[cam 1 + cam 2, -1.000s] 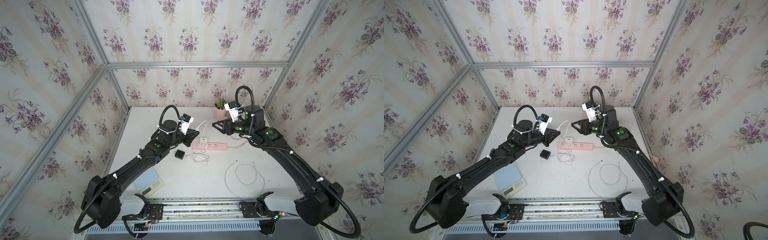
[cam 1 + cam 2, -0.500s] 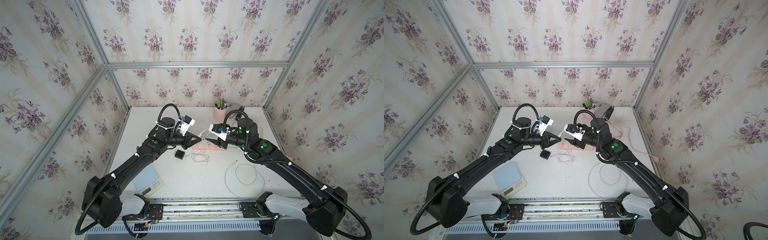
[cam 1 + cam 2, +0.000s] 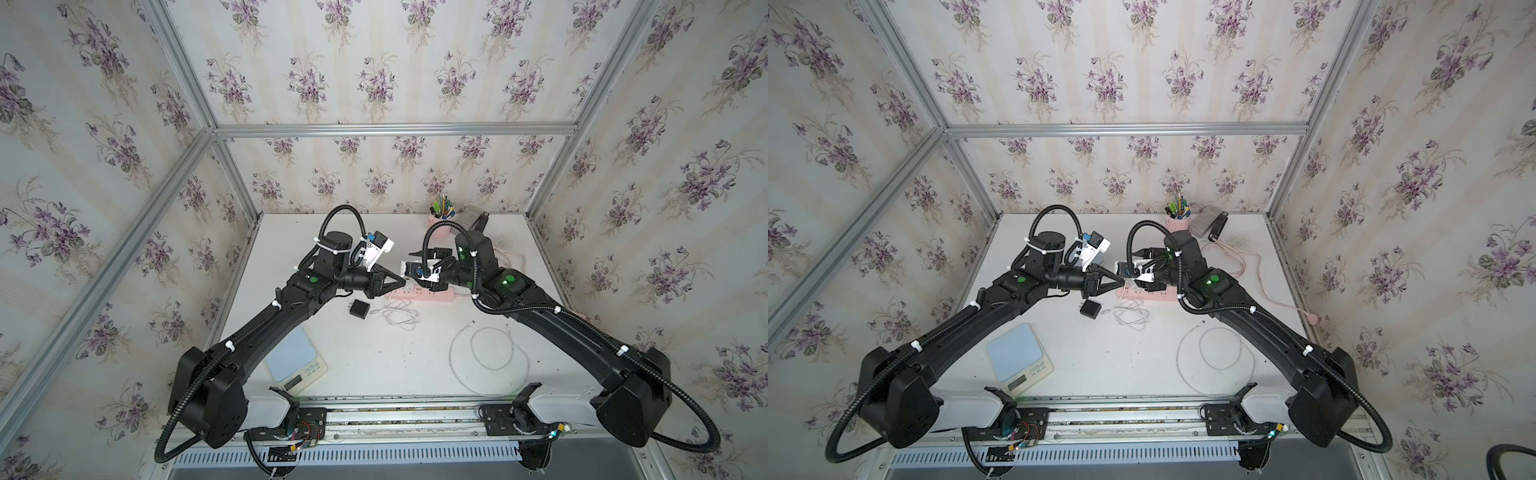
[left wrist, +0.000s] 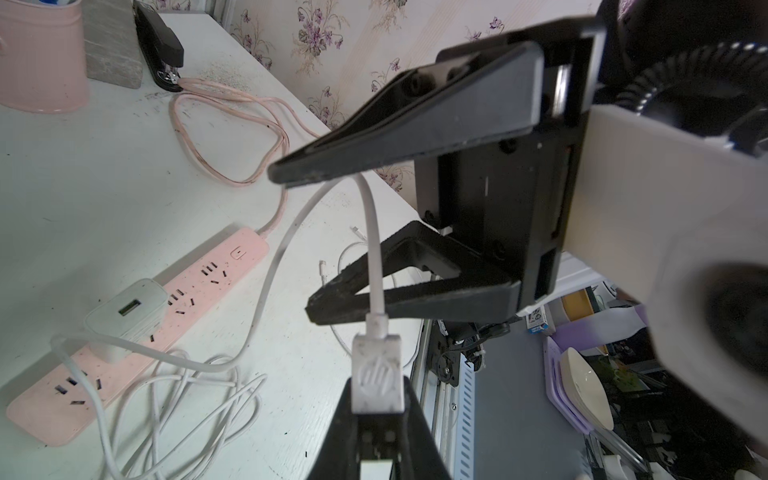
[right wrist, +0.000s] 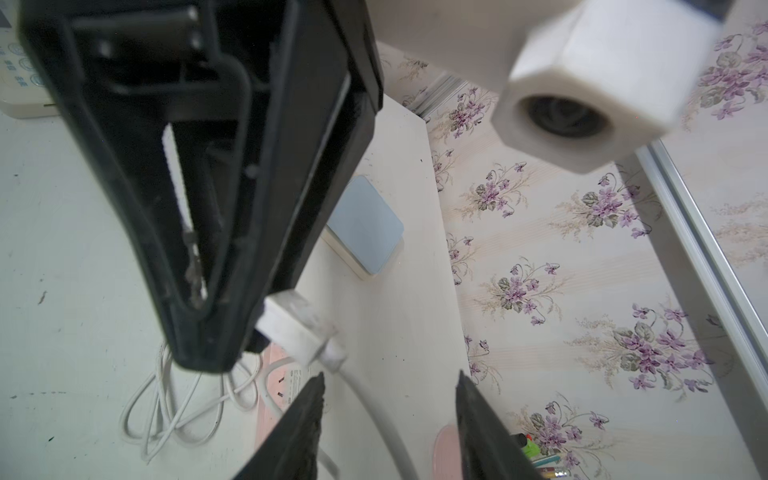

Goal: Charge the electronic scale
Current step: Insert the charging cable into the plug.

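So, in both top views the two arms meet nose to nose just below the middle of the frame, over the pink power strip point(image 3: 432, 296). The left fingers point(image 3: 390, 282) look pinched together. The right fingers point(image 3: 419, 252) are right up beside them, but from up here it's too small to say what either one has. The scale point(image 3: 293, 357) sits flat on the white surface point(image 3: 374, 365) in the lower left, well apart from the strip and partly under the left arm. A black charger block point(image 3: 358, 309) and a tangle of white cable point(image 3: 399, 316) lie just below the strip, and a loop of thin cable point(image 3: 486, 353) lies lower right of centre.

Left wrist view is way clearer. The left fingers are clamped on a white USB plug point(image 4: 377, 376). The white cable point(image 4: 376, 249) runs off it between the right fingers point(image 4: 415, 124), which stand wide apart and don't look to be pinching it. Beyond them a white charger point(image 4: 129, 311) is plugged into the strip.

Right wrist view, same story from the other side. The right fingers point(image 5: 299, 428) are spread, the left ones grip the plug point(image 5: 297, 326) just ahead of them, and the cable drops down between the right pair. The scale point(image 5: 365, 224) shows on the surface behind.
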